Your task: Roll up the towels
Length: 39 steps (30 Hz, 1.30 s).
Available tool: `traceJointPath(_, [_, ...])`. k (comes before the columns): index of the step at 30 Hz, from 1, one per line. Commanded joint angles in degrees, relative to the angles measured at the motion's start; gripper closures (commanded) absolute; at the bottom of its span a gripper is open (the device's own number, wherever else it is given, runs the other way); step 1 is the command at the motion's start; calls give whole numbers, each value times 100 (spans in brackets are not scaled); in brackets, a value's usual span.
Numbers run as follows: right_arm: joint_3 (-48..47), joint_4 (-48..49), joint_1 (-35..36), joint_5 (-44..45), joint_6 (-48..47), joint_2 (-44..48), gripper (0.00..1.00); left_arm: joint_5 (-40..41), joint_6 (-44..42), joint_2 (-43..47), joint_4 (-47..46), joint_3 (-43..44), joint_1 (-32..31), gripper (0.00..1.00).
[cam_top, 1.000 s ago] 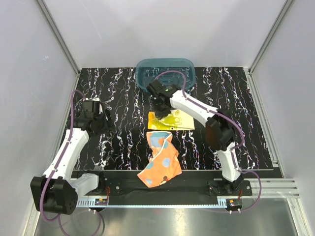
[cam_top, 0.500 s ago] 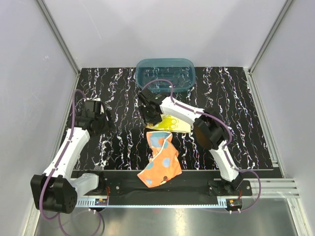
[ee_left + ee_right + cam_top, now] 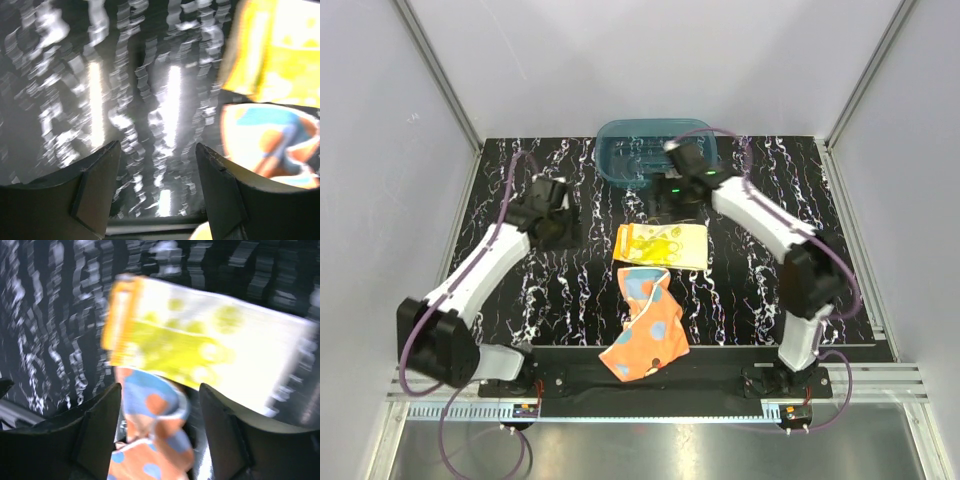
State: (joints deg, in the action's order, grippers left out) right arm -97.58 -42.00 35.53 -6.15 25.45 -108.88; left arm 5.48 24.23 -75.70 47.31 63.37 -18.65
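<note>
Barely begun, judging by the lie of the cloth: no finished roll on either of the towels. Mid-bench, the yellow towel (image 3: 662, 245), flat as a neat rectangle, with one short edge showing as a darker doubled band in the right wrist view. Perhaps a first turn of a roll, though too blurred there to say for sure. Just nearer the arm bases, touching or all but touching its near edge, the orange towel (image 3: 645, 335), crumpled and skewed, reaching down to the near edge of the bench (image 3: 840, 200). Behind both, at the far side, the teal tub (image 3: 610, 150).

Left pincer (image 3: 157, 150) spread wide, gripping nothing, hovering over bare bench to the left of both towels. Right pincer (image 3: 160, 387) likewise spread and empty, raised above the yellow towel's far side, near the tub.

Left to do, by this reckoning: nearly everything. Yellow towel to be rolled along its length; orange towel to be pulled flat first, then rolled. Probably easiest to start on the yellow, squared up and within reach of both arms.
</note>
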Motion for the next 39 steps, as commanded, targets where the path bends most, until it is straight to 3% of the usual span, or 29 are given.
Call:
traceJointPath(1, [1002, 139, -922, -132, 241, 832, 31, -177, 73, -741, -423, 700, -331, 34])
traceJointPath(6, [2040, 139, -1408, 35, -22, 1211, 49, -714, -49, -1946, -556, 1711, -753, 37])
traceJointPath(9, [2287, 183, -1531, 97, -102, 1141, 51, -837, -94, -2868, -460, 2389, -982, 38])
traceJointPath(15, [2384, 297, -1628, 114, -137, 895, 52, -987, -24, -3678, -424, 2970, -1167, 41])
traceJointPath(24, [2261, 306, -1663, 61, -190, 710, 53, -749, 82, -4005, -371, 2927, -1202, 46])
traceJointPath(27, [2278, 315, -1672, 70, -199, 684, 53, -890, 82, -4005, -512, 2812, -1202, 52])
traceJointPath(31, [2357, 350, -1681, 44, -207, 649, 54, -1127, 91, -4023, -644, 2698, -1202, 67])
traceJointPath(39, [2446, 368, -1716, 44, -207, 684, 54, -1084, 82, -4093, -600, 2680, -1202, 69])
